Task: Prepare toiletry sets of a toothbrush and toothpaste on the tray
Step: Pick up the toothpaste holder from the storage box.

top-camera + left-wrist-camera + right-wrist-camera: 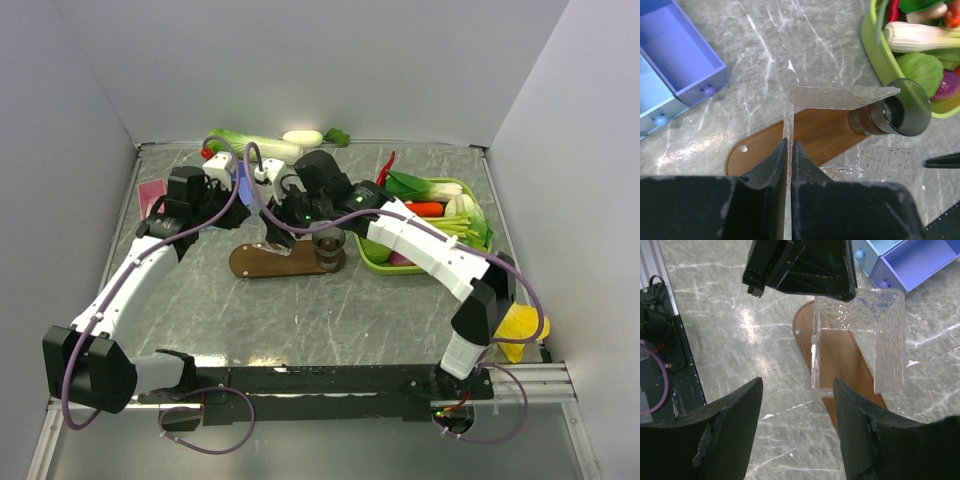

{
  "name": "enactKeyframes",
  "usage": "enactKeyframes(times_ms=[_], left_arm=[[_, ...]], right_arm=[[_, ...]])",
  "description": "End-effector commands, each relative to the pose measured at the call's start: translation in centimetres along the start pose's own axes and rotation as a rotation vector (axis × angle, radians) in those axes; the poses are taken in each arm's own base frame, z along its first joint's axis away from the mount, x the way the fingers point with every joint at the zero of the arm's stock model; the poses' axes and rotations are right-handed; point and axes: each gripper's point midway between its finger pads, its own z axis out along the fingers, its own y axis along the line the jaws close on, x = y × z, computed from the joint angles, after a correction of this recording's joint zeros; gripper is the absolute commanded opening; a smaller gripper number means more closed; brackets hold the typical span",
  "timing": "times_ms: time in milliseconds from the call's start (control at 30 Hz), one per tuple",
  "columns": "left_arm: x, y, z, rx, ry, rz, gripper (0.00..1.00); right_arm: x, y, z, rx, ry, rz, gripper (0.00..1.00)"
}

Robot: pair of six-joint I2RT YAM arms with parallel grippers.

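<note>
Left jaws clamp one clear box over one tray bearing one tumbler; right jaws apart.

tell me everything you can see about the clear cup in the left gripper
The clear cup is square-sided, see-through plastic with a pebbled surface, and it looks empty. The left gripper pinches one of its walls between shut fingers. It is over the wooden tray, close to the dark tumbler; whether it touches either cannot be told.
</note>
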Motion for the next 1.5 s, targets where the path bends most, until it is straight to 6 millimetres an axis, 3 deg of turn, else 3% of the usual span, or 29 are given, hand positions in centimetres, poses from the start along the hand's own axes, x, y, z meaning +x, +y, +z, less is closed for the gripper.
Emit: enactKeyframes(times_ms=[0,300,700,900,1200,1467], left_arm=[[-1.7,-1.9,-0.4,0.079,-0.061,0.034,0.01],[-1.4,-2.4,-0.1,0.097,-0.049,0.037,0.01],[-1.3,-2.5,0.0,0.097,-0.047,0.036,0.01],[-1.2,-2.6,0.0,0.100,-0.044,0.038,0.01],[-1.4,-3.0,-0.2,0.112,-0.058,0.040,0.01],[-1.8,-2.6,-0.5,0.082,-0.079,0.025,0.09]], right_arm=[[-2.0,0.1,0.3,-0.009,-0.042,-0.058,0.64],[-0.1,-1.4,2.3,0.036,0.026,-0.077,0.62],[1.2,-1.5,3.8,0.028,0.056,-0.061,0.51],[1.7,-1.5,4.3,0.019,0.065,-0.049,0.38],[2.2,-1.0,4.7,-0.006,0.059,-0.030,0.02],[1.8,-0.4,4.7,-0.032,0.024,-0.020,0.00]])
